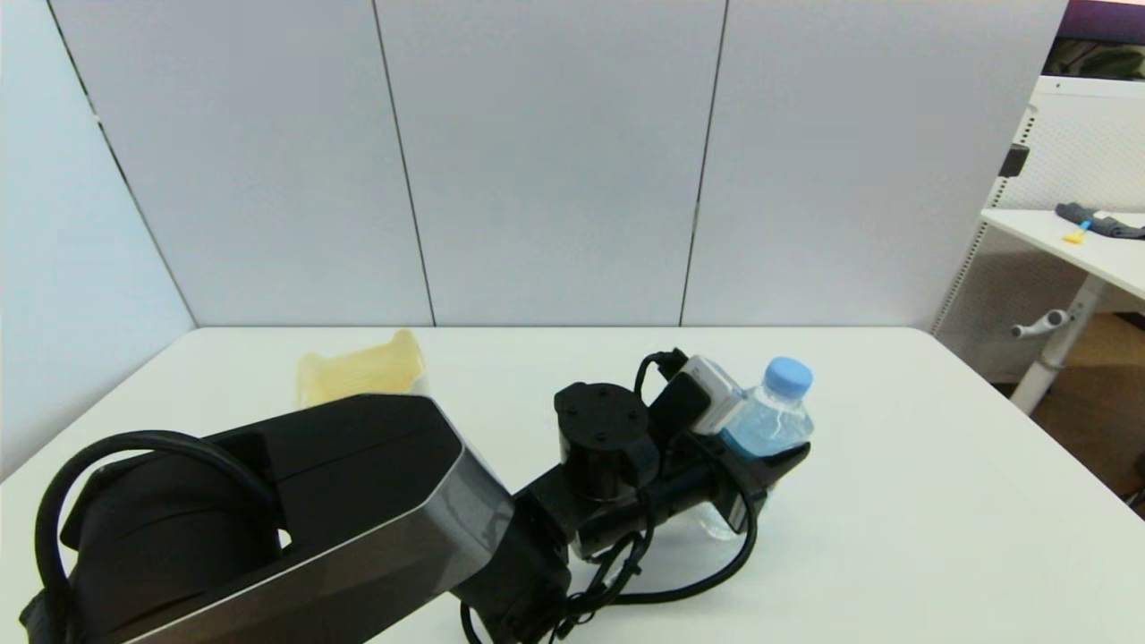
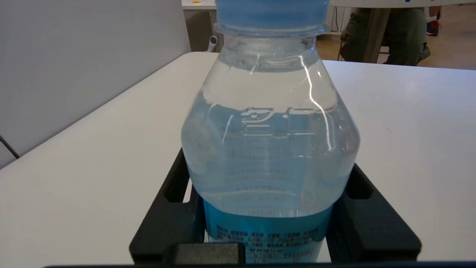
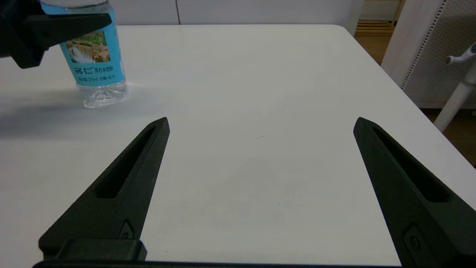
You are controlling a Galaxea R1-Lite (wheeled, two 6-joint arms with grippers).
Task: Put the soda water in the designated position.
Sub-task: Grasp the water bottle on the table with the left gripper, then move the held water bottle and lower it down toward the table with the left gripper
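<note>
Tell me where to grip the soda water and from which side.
Grip the soda water on its straight labelled body, below the tapering shoulder, coming in level from the side. It stands upright, and the left gripper holds it there.

A white table [image 1: 939, 501] stood against a wall of pale grey panels [image 1: 555, 161] split by thin dark seams. Near the table's far left corner lay a cream, ribbed, translucent bin [image 1: 362, 376], partly hidden from the head camera. Beyond the table's right edge stood a second white desk [image 1: 1087, 246] on a white leg, with a crank handle [image 1: 1042, 322] jutting from that leg. On that desk lay a dark grey cloth [image 1: 1105, 222] and, just beside it, a small yellow and blue item [image 1: 1076, 234]. Behind the desk rose a white perforated panel [image 1: 1087, 143]
</note>
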